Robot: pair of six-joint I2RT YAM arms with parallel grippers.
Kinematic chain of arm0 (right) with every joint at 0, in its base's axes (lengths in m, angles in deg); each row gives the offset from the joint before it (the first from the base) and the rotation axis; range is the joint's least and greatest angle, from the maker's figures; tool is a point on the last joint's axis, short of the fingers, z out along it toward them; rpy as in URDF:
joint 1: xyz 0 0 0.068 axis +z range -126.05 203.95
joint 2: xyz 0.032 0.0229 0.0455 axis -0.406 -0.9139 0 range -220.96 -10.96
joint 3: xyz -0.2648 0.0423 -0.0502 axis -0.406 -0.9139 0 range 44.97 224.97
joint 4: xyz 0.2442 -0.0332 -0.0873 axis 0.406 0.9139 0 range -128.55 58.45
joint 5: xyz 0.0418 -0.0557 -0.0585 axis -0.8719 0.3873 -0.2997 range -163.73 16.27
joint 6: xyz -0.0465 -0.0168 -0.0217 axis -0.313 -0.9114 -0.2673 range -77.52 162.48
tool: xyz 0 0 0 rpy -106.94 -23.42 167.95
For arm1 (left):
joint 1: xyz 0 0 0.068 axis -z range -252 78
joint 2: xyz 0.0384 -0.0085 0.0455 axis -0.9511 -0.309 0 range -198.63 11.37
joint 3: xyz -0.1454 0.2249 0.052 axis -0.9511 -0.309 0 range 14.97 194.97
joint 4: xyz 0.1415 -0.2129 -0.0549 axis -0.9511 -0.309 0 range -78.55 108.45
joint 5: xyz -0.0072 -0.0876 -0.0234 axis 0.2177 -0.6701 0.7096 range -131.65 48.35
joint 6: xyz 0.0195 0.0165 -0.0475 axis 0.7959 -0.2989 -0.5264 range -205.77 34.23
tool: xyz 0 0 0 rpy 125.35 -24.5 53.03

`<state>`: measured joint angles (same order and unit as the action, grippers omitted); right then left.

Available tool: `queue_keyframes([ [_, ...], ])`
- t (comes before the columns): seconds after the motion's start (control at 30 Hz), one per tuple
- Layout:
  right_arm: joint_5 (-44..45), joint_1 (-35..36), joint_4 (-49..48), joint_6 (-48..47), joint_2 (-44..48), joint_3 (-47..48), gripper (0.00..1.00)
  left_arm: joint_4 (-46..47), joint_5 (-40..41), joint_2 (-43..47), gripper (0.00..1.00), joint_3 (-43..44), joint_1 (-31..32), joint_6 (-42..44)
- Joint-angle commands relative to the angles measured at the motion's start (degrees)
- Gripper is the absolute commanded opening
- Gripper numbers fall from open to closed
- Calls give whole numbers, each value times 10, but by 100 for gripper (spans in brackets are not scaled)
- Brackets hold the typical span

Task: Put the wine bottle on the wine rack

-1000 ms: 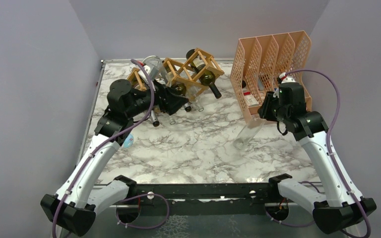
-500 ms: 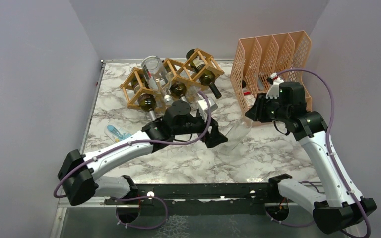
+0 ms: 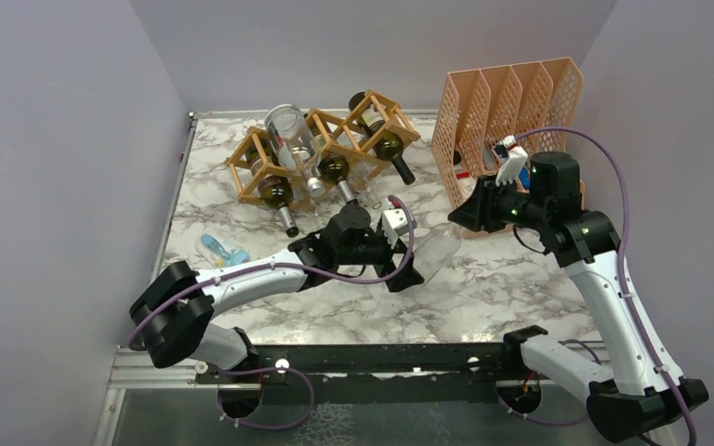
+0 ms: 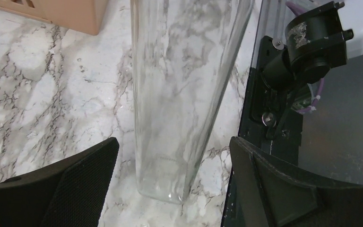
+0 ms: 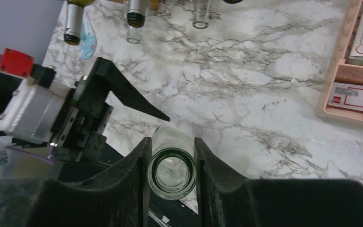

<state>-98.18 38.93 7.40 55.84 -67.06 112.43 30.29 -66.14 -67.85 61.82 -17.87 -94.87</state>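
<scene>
A clear glass wine bottle (image 3: 437, 249) hangs tilted over the marble table, base low and to the left. My right gripper (image 3: 462, 214) is shut on its neck; the right wrist view shows the bottle's mouth (image 5: 172, 172) pinched between both fingers. My left gripper (image 3: 412, 269) is open at the bottle's base. In the left wrist view the bottle body (image 4: 184, 90) stands between the spread fingers (image 4: 73, 189) with gaps on both sides. The wooden lattice wine rack (image 3: 364, 116) stands at the back of the table with several bottles in its cells.
A peach perforated file holder (image 3: 507, 107) stands at the back right, just behind my right gripper. A large clear bottle (image 3: 288, 130) lies on top of the rack. A small blue object (image 3: 221, 249) lies on the table at the left. The black base rail (image 3: 381, 358) runs along the near edge.
My left arm swung from the rack across to the bottle's base, jaws open. My right gripper moved the bottle slightly left and up.
</scene>
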Motion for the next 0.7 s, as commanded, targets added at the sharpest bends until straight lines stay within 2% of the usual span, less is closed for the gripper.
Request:
queue_keyframes([
  [0.0, -84, -1, -48, 6, 17, 30, 1, 58, -47, -26, 91, -5, 2, -5],
  [0.2, -125, -2, -56, 8, 19, 29, 1, 75, -58, -39, 81, -2, 2, -16],
  [0.27, -134, -1, -58, 6, 21, 28, 1, 83, -56, -28, 68, -7, 2, -11],
  [0.4, -151, -1, -58, 5, 23, 28, 2, 100, -46, 3, 30, -21, 2, 6],
  [0.43, -158, -1, -57, 5, 23, 30, 7, 101, -41, 10, 19, -23, 1, 14],
  [0.47, -163, -1, -55, 4, 23, 31, 19, 100, -36, 16, 5, -24, 2, 23],
  [0.5, -167, -1, -54, 1, 23, 32, 30, 100, -31, 23, 0, -23, 2, 36],
  [0.6, -168, -2, -49, -17, 30, 36, 60, 95, -8, 44, 0, -18, 2, 90],
  [0.67, -152, -1, -47, -22, 38, 43, 71, 86, 18, 58, 0, -10, 2, 149],
])
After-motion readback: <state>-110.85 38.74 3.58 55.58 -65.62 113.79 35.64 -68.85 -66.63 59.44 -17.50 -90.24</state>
